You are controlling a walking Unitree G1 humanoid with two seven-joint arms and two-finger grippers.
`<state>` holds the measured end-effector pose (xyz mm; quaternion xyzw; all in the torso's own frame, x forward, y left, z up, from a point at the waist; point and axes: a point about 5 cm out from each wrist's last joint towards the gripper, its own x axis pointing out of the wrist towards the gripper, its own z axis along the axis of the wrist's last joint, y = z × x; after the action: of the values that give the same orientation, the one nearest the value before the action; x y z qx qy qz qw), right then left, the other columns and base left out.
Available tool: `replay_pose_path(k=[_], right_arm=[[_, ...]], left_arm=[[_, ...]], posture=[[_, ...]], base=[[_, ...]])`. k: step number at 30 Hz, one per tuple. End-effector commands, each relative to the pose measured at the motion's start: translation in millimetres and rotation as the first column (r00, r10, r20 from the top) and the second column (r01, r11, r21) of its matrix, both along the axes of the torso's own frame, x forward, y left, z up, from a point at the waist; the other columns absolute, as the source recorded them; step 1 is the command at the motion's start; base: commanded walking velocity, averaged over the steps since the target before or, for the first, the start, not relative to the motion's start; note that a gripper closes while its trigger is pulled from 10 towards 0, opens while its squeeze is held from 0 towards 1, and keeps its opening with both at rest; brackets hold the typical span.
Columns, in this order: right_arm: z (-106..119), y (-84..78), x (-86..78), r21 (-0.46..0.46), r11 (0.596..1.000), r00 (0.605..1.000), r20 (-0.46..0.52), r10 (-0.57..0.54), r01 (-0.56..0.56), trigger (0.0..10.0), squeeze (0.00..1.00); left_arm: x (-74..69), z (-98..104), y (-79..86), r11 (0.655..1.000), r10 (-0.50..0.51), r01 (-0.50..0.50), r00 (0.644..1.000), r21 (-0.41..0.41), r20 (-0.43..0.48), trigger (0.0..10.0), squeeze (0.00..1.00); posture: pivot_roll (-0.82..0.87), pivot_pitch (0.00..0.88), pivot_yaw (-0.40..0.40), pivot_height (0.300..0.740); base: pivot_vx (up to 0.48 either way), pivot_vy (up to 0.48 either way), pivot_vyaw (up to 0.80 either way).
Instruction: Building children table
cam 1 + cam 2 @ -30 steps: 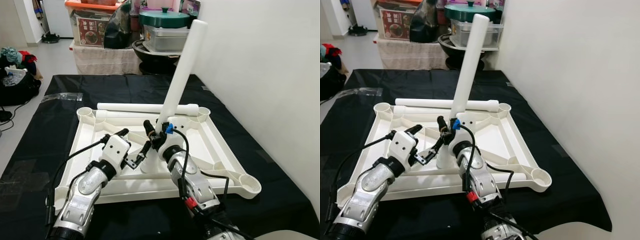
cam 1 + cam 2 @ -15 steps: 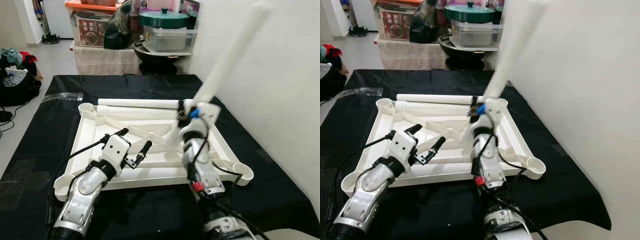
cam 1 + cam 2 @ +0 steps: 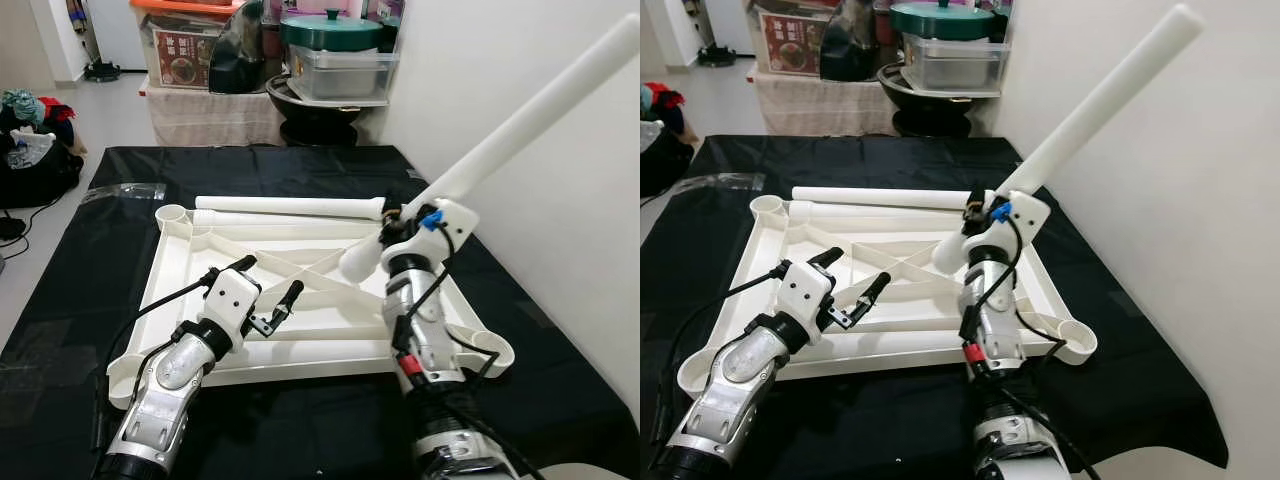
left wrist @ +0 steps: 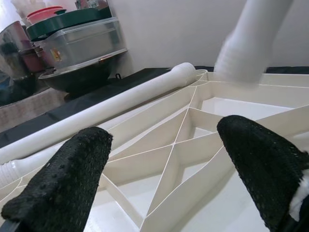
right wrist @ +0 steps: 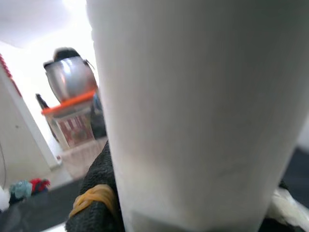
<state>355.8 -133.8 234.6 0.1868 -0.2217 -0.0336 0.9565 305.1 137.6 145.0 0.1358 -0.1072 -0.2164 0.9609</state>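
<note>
Right gripper (image 3: pixel 400 238) fingers clamped on a white table leg (image 3: pixel 500 145), held tilted above the upturned tabletop (image 3: pixel 300 290) on the black desk (image 3: pixel 120 250). Left gripper (image 3: pixel 268 295) fingers spread, empty, over the tabletop. Step: fitting a leg; next, line its end up with a corner socket (image 3: pixel 495 350).

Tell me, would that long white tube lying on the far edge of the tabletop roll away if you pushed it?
Probably. The tube is round and smooth and rests on the tabletop's far edge, so a sideways push would likely roll it. The other leg beside it may stop it on that side. It looks like stiff, light plastic, so it shouldn't bend.
</note>
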Motion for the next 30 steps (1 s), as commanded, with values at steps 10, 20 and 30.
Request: replay_pose_path(k=[10, 20, 30], right_arm=[[37, -29.3, -8.8, -0.069, 0.998, 0.993, 0.118, 0.023, -0.015, 10.0, 0.00], [15, -16.4, -9.6, -0.107, 0.988, 0.994, 0.011, 0.109, -0.107, 10.0, 0.00], [5, -23.2, -7.5, -0.205, 0.964, 0.985, -0.069, 0.158, -0.169, 10.0, 0.00]], left_arm=[[0.9, -4, -7.4, 0.999, -0.029, 0.029, 1.000, 0.032, -0.010, 10.0, 0.00], [1.1, -3, -6.7, 0.999, -0.027, 0.027, 1.000, 0.028, -0.009, 10.0, 0.00], [1.1, -2, -5.8, 1.000, -0.015, 0.015, 1.000, -0.003, -0.004, 10.0, 0.00]], posture=[[0.06, 0.000, -0.090, 0.740], [0.06, 0.000, -0.090, 0.740], [0.06, 0.000, -0.093, 0.740]], base=[[0.000, -0.237, 0.00], [0.000, -0.461, 0.00], [0.000, -0.284, 0.00]])
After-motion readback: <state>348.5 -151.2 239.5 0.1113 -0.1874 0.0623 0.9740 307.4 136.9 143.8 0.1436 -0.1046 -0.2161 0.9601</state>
